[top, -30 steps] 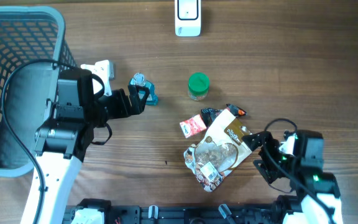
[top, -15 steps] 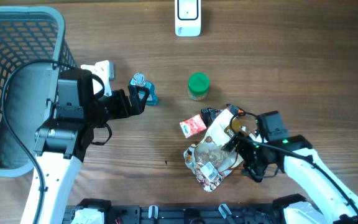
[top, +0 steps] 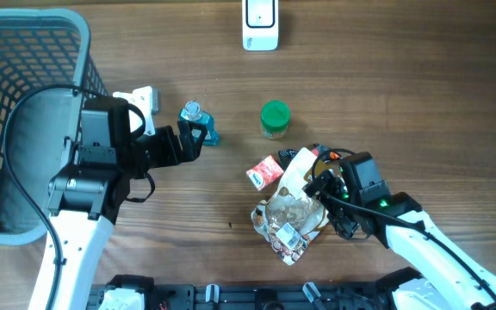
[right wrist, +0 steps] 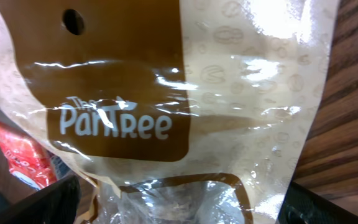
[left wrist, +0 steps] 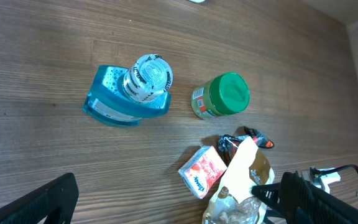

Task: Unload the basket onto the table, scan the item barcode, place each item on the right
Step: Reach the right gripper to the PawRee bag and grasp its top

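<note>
The snack bag [top: 295,211] lies flat on the table, close to the robot's side and a bit to the right, with a small white label at its near end that may be the barcode, though it is too small to tell. The right gripper [top: 325,203] is over the bag's far end with its fingers spread wide, one on each side, and it is not pinching anything. The bag looks shiny and floppy, so I think it could slip out or sag when lifted, and then the label might fold away from the scanner. A red packet [top: 266,173] touches the bag's edge and could get dragged along. Further back stands a green-lid jar [top: 275,119], right on the way, so a low swing could knock it over. To the left, the left gripper [top: 192,138] hangs by a blue bottle [top: 198,120], fingers spread and empty. The scanner [top: 260,24] sits far off at the table's far edge.
</note>
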You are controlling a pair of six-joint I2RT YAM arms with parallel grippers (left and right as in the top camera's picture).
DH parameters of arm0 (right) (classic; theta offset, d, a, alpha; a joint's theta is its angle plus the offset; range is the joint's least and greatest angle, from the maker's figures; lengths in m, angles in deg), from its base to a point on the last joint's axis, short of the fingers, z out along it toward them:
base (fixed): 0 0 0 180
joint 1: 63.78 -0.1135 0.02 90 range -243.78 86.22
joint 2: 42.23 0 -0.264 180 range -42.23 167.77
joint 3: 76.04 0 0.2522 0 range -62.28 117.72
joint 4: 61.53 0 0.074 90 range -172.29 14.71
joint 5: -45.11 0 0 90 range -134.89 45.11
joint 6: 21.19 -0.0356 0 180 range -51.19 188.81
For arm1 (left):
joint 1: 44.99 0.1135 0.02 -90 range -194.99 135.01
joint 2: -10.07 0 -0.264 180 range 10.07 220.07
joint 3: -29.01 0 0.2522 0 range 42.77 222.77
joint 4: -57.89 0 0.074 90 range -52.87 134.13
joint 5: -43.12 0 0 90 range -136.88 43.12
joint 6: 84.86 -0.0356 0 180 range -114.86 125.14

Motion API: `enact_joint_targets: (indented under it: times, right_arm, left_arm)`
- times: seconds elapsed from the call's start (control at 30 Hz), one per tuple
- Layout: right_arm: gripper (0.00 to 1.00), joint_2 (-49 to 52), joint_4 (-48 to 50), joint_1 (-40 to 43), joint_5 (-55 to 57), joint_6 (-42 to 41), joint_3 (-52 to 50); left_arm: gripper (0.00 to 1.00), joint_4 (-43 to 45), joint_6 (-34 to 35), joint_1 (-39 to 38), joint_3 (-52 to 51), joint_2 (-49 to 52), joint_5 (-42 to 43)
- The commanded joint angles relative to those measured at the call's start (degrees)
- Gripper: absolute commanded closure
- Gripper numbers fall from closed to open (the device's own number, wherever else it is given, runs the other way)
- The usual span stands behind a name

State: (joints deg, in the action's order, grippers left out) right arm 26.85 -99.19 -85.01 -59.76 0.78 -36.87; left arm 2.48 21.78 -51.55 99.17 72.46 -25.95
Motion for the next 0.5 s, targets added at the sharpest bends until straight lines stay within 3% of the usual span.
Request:
enact_joint_targets:
  times: [0.0,0.1,0.17,0.27,0.37,0.47]
  right_arm:
    - [0.00,1.22,0.50,-0.31,3.52,-0.33,-2.95]
    - [0.00,1.22,0.13,-0.31,3.80,-1.44,-3.41]
    - [0.00,1.22,-7.54,-0.33,0.37,-9.03,-3.41]
    - [0.00,1.22,-11.80,-0.35,1.36,-9.86,-3.45]
    - [0.00,1.22,-4.59,-0.39,-0.28,-3.23,-5.05]
    - [0.00,1.22,6.05,-0.83,-2.91,-2.97,-9.64]
  left_arm:
    - [0.00,-0.07,-1.22,0.31,0.17,-0.42,0.46]
    - [0.00,-0.04,-1.25,0.31,0.17,-0.42,0.46]
    - [0.00,-0.22,-1.22,0.31,0.17,-0.42,0.48]
    - [0.00,-0.66,-1.22,0.31,0.17,-0.42,0.50]
    - [0.00,-2.54,-1.25,0.31,0.17,-0.39,0.48]
    - [0.00,-4.39,-1.25,0.31,0.15,-0.35,0.44]
